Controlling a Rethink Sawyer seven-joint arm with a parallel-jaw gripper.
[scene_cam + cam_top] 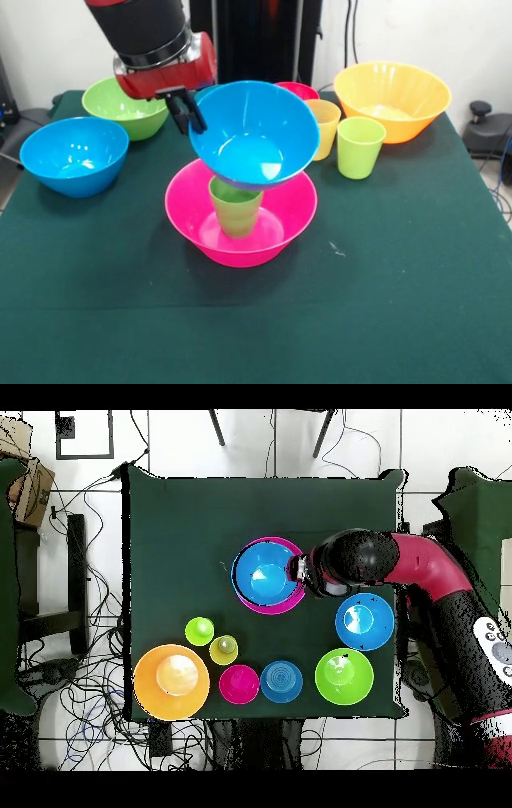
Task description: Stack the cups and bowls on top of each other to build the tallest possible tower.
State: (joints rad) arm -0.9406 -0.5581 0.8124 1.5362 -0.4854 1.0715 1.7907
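The tool grips the rim of the tilted glossy blue bowl. We see it held above a translucent green cup inside the wide pink bowl.

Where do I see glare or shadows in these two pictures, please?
Front view: white highlights shine inside the tilted blue bowl and the orange bowl; a soft shadow lies beneath the pink bowl. Overhead view: bright spots sit in the bowl centres, and the green cloth looks evenly lit.
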